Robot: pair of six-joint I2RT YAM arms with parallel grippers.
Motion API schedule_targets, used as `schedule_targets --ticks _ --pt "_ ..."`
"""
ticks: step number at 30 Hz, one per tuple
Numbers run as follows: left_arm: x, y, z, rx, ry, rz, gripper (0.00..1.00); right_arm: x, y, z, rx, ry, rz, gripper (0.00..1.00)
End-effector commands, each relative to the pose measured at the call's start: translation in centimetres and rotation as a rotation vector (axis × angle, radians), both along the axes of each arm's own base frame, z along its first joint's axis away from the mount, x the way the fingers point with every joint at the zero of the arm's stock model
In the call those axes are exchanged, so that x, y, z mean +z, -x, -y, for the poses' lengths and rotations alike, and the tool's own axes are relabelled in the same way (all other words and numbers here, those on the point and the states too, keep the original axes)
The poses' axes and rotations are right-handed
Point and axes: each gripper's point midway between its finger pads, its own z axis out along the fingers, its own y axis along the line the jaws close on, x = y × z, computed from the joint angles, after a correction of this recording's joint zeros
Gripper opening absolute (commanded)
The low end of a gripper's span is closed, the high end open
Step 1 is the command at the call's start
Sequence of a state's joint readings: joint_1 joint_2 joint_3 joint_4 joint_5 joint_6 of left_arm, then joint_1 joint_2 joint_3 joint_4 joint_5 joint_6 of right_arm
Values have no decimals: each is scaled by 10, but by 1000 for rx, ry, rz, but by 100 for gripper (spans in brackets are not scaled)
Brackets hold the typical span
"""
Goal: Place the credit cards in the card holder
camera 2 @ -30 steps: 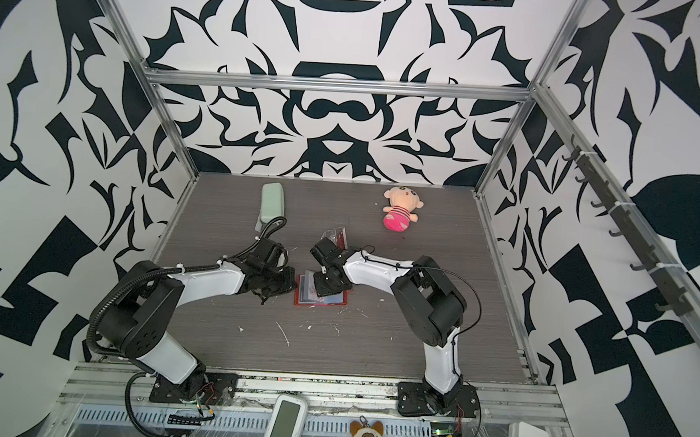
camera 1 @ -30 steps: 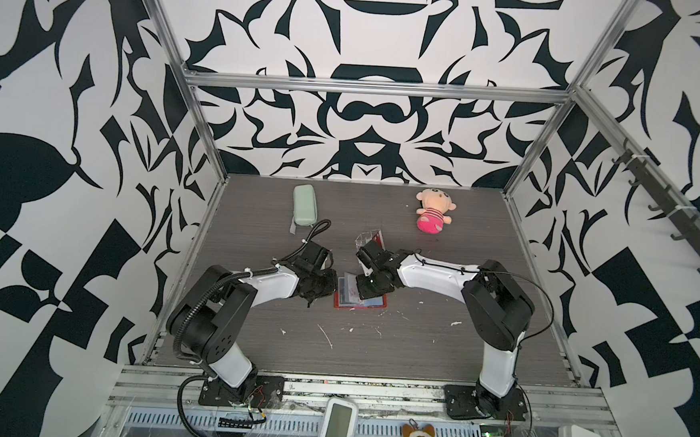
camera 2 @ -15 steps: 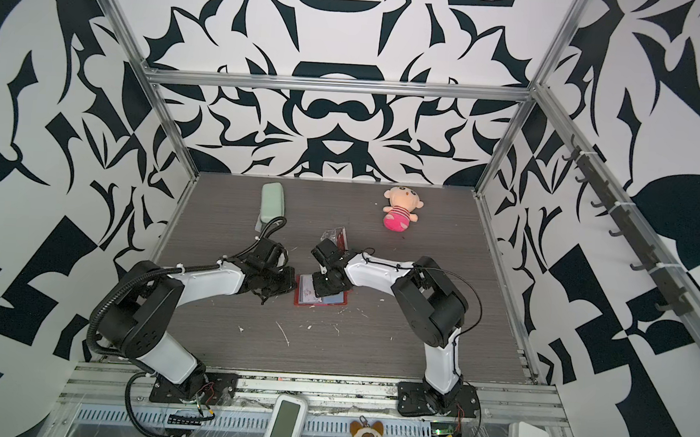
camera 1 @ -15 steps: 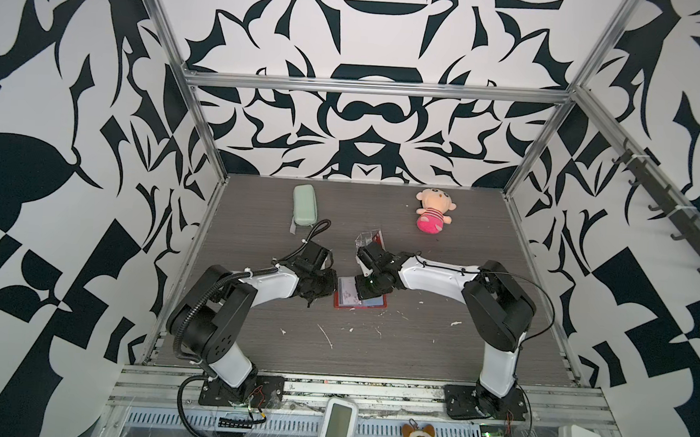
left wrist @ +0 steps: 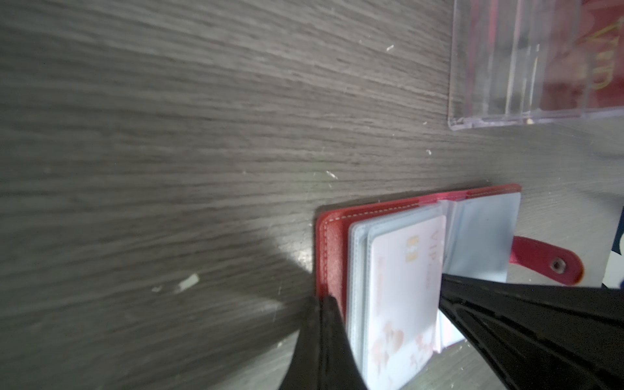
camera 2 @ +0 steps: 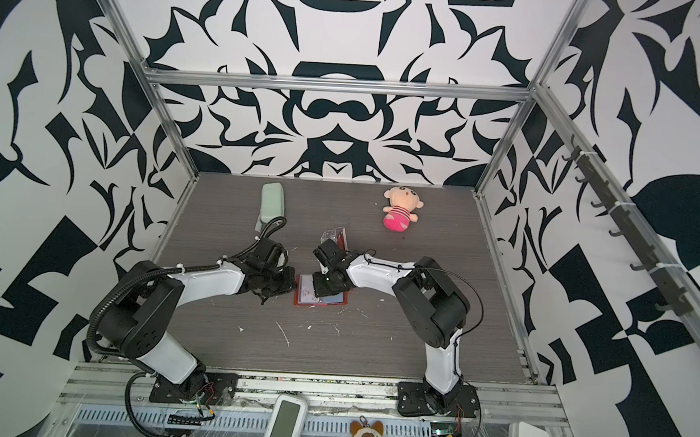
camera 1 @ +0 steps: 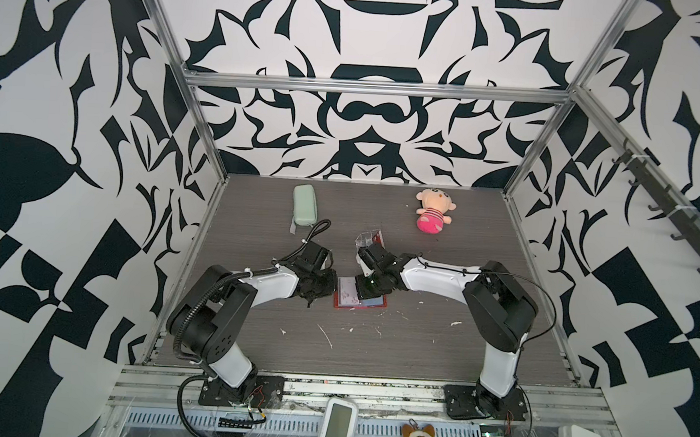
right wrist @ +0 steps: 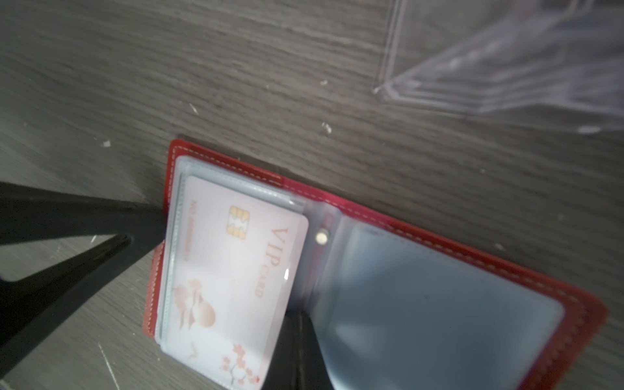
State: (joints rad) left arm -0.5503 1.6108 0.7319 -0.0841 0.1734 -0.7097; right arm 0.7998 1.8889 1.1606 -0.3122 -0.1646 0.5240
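Enclosing the grey table point(camera 1: 374, 346) and card holder point(camera 1: 374, 303), patterned walls point(camera 1: 370, 137) stand.

Read "VIP CARD" in rose-gold on pale card point(right wrist: 233, 280), sleeved in holder point(right wrist: 472, 256), just beside right fingers point(right wrist: 297, 351). "NO" plus digits along card edge nearer left fingers point(right wrist: 67, 216): too blurred. Gold letters on red card point(left wrist: 587, 67) in clear box point(left wrist: 489, 84), away from both: cut off, illegible.

Holder point(left wrist: 332, 256) is red stitched leather-like, matt; its sleeves point(right wrist: 439, 304) clear glossy plastic. Card point(right wrist: 236, 270) smooth pale plastic. Table point(left wrist: 169, 135) matt grey wood grain. Box point(left wrist: 506, 67) clear glossy acrylic.
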Motion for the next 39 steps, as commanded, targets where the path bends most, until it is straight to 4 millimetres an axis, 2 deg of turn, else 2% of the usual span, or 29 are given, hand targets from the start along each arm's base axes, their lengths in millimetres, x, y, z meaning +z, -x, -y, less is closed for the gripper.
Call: schedule_targets --ticks 1,6,10,14,30,36,39 --pt "-30 31 -16 -9 -79 -124 0 18 5 -12 17 -72 12 0" --pt "-17 27 -20 1 -87 -75 0 27 -5 8 -43 -6 93 0" --pt "-4 24 -28 22 -105 -24 28 35 -9 17 -70 8 133 0" --pt "2 23 -29 27 -95 3 32 28 -9 29 -89 63 130 0" --pt "-16 37 -3 10 92 -56 31 -14 5 45 -65 201 19 0" --pt "-18 37 4 17 146 -72 30 -20 7 47 -62 213 5 0" --pt "-14 35 6 26 164 -63 25 -21 7 47 -62 215 5 0"
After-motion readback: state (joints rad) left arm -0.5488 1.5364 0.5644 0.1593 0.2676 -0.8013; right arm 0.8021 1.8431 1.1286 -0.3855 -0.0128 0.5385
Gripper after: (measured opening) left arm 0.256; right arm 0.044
